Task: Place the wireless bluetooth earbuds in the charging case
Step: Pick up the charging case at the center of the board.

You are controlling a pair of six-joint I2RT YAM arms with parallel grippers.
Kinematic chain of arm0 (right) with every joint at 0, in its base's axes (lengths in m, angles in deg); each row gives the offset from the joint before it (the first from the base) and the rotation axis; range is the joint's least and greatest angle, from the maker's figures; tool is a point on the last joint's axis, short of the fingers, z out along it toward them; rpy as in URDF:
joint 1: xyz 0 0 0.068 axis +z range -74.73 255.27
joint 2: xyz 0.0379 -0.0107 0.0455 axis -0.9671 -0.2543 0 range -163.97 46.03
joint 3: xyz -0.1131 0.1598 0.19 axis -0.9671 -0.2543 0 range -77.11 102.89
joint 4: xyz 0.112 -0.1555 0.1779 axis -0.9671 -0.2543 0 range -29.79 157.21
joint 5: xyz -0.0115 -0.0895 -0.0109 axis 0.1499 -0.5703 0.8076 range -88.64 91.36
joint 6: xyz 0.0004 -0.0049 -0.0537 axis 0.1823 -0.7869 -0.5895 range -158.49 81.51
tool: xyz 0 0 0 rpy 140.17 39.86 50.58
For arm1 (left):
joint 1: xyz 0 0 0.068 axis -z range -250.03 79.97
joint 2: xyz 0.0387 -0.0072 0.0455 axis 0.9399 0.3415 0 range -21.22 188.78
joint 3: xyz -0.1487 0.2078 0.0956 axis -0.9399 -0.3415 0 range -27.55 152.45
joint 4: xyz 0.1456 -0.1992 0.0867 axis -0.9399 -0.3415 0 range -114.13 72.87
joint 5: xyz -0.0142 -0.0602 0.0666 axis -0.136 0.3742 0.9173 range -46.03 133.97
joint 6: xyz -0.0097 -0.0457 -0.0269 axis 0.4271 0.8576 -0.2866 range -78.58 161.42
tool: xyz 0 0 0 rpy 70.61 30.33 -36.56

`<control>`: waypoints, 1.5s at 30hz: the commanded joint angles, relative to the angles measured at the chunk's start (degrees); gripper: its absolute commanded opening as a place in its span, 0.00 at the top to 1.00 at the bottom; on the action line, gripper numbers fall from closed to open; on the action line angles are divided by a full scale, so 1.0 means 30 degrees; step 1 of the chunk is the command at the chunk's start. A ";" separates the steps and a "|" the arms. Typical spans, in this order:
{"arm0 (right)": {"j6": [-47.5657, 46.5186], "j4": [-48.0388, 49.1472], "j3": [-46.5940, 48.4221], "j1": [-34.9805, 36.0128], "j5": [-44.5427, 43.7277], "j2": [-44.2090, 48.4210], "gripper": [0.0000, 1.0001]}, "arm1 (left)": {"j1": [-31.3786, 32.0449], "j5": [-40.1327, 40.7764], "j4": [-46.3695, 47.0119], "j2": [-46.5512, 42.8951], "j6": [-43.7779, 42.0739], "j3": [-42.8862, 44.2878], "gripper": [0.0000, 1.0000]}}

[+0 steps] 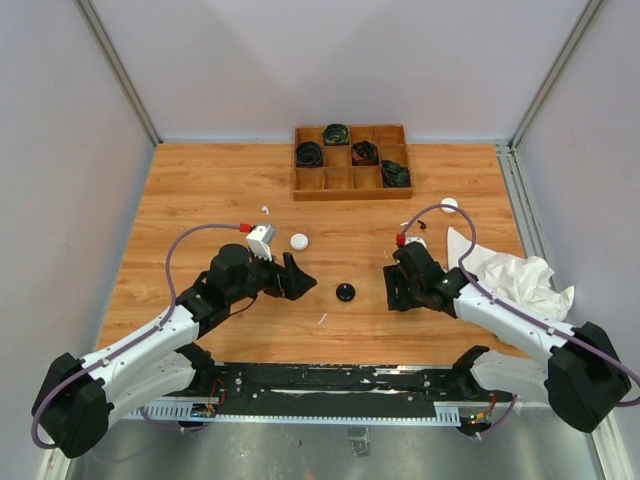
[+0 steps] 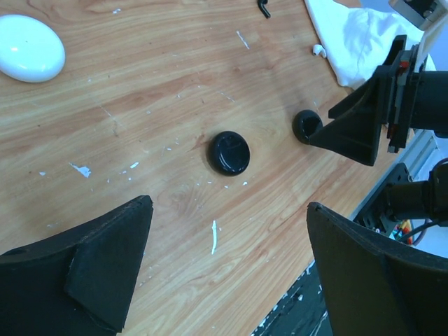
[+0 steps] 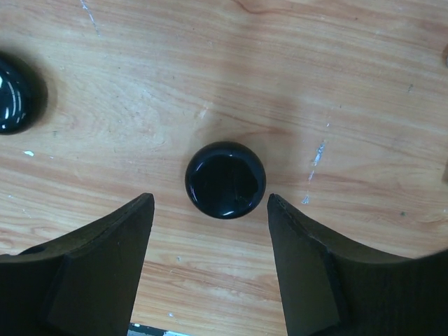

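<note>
On the counter (image 1: 200,190), we are straddling a black charging case (image 3: 225,180) with our released right hand (image 3: 210,199), poised to clamp it; our left hand (image 2: 229,203) is hovering open.

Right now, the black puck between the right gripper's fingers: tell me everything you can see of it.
The black puck is small, round and glossy, like hard plastic, with a domed top that mirrors the light; no seam or opening shows. It lies flat on the wooden table. The right gripper straddles it with jaws open: one finger stands clearly apart from it, the other is so close that contact cannot be ruled out. Nothing rests on top of it.
</note>
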 commanded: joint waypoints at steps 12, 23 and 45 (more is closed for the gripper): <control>-0.1570 0.0649 0.0925 -0.1264 0.0659 -0.3262 0.37 | -0.0086 -0.1260 0.2459 0.0702 0.0452 0.0343 0.05; -0.2430 0.0700 0.1419 -0.1144 0.1914 -0.3364 0.53 | -0.0224 -0.2300 0.3132 0.1431 0.1470 0.0513 0.06; -1.7008 0.5606 0.3705 0.5870 0.1579 -0.0070 0.54 | -0.2107 -0.8400 0.6101 0.3113 0.3745 0.1095 0.19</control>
